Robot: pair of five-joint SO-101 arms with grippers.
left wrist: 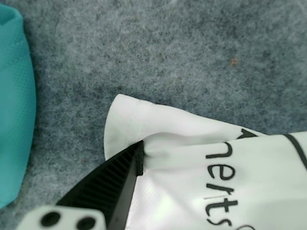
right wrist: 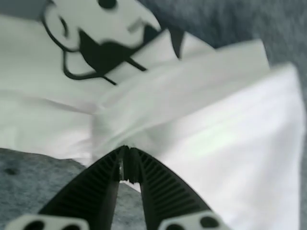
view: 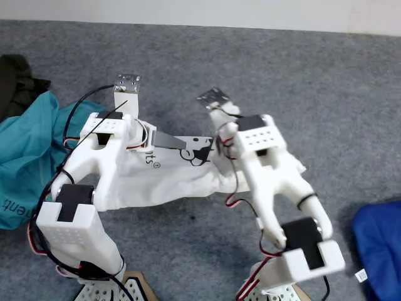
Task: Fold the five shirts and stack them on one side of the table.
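A: Where is the white fabric shirt with black print point(view: 169, 179) found?
B: It is spread, crumpled, across the middle of the high view on the grey carpeted table point(view: 313, 75), under both arms.
A: How is the left gripper point(left wrist: 140, 155) seen?
B: Its black ribbed finger point(left wrist: 115, 182) is pressed into a gathered fold near the shirt's rounded edge, and the cloth is not pinched there.
A: And the right gripper point(right wrist: 126, 160)?
B: Its jaws are brought together on a white edge of the same shirt.
A: What else is laid out?
B: A teal mesh shirt point(view: 28, 157) is bunched at the left edge. A bright blue cloth garment point(view: 379, 244) is seen at the lower right, and a dark bundle of cloth point(view: 15, 78) at the upper left.
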